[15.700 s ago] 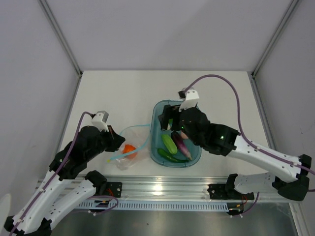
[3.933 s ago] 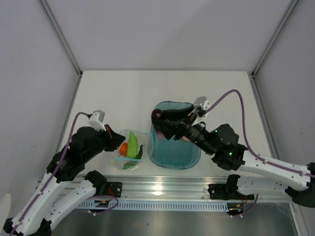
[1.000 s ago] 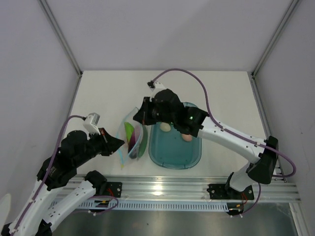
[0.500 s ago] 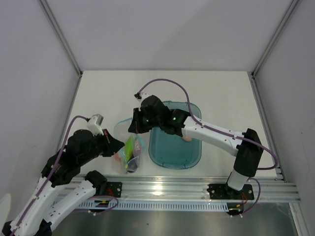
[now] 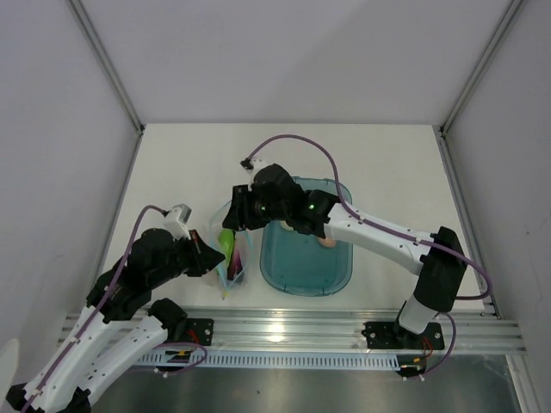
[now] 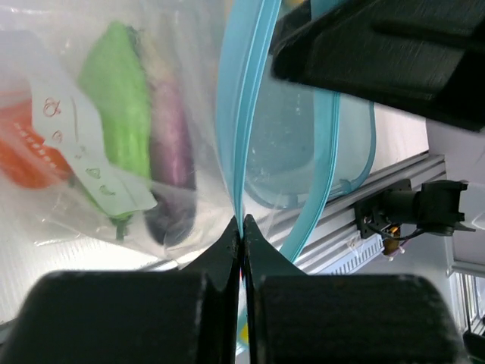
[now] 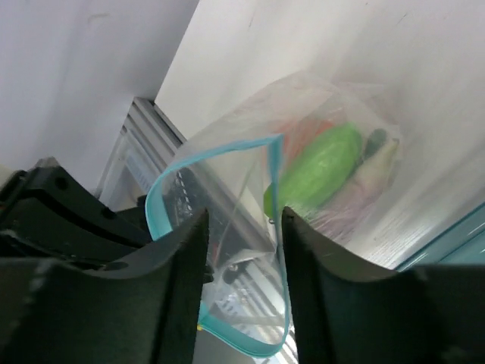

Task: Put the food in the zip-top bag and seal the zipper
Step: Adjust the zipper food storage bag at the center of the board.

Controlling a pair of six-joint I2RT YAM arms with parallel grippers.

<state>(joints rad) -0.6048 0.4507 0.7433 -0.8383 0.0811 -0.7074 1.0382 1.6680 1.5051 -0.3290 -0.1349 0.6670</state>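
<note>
Left gripper (image 6: 241, 227) is pinched tight on the zipper (image 6: 235, 114), the light blue strip at the mouth of the zip-top bag (image 5: 231, 262). The bag is held just left of the teal tray (image 5: 301, 274), with a green pod (image 6: 117, 91), a purple piece (image 6: 170, 152) and an orange piece (image 6: 19, 152) inside it. Right gripper (image 7: 242, 250) sits at the bag's far end, fingers apart with the strip between them, though contact is hard to judge, and a pale piece (image 5: 328, 243) lies in the tray.
</note>
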